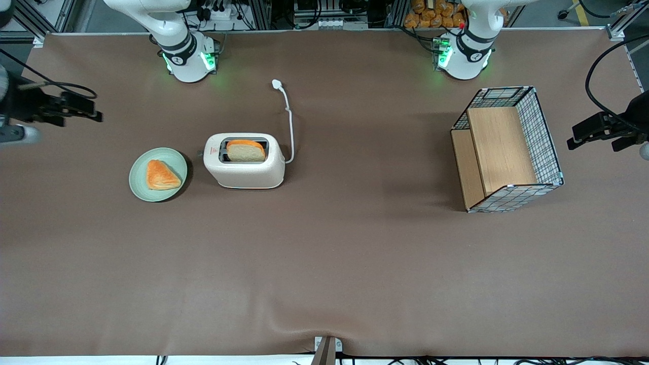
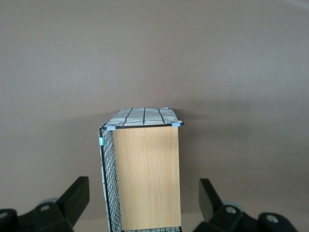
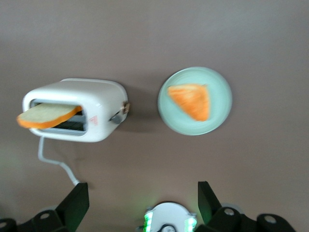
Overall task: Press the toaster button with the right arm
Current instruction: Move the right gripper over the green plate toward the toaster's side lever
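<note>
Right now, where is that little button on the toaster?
The toaster button sticks out of the toaster's narrow end, facing the green plate beside it. The gripper, fingers open, hangs apart from it at the working arm's end of the table.

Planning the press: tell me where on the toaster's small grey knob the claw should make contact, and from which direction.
Contact the top of the small grey knob where it sticks out of the cream-white rounded toaster's narrow end, the end facing the pale green round plate. Come down from above through the gap between toaster and plate. The open black claw hovers high, well clear of both.
</note>
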Available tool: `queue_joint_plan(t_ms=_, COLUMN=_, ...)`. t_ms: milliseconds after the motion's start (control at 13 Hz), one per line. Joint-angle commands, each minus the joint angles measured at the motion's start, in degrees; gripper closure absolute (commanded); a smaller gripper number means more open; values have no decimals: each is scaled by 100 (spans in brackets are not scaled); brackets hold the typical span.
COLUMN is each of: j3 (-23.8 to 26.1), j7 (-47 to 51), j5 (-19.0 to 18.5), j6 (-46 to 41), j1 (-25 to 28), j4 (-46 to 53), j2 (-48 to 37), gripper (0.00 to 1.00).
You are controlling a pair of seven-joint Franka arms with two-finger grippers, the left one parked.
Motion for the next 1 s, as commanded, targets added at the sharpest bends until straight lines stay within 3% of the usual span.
queue_joint_plan(t_ms=0, j3=-5, j7=73, j5=466, j6=109, j1=-12, j4=-449, j2=25, gripper=0)
queue_joint_plan(t_ms=462, j3=-14, j7=64, j5=1353, j6=900, j1=-12, j4=-1486, j2=315, gripper=3)
queue_joint_plan(t_ms=692, j3=-14, j7=64, j5=1715, j6=1101, j1=-12, j4=-1855, j2=412, gripper=78)
queue_joint_plan(t_ms=769, j3=-14, j7=64, j5=1724, j6=1146, j1=31, j4=-1900, j2=438, gripper=94)
queue_joint_plan(t_ms=846, j3=-5, j7=64, j5=1733, j6=1146, j1=58, j4=-1909, j2=517, gripper=100)
queue_joint_plan(t_ms=923, j3=-5, j7=55, j5=1733, j6=1155, j1=102, j4=-1909, j2=613, gripper=100)
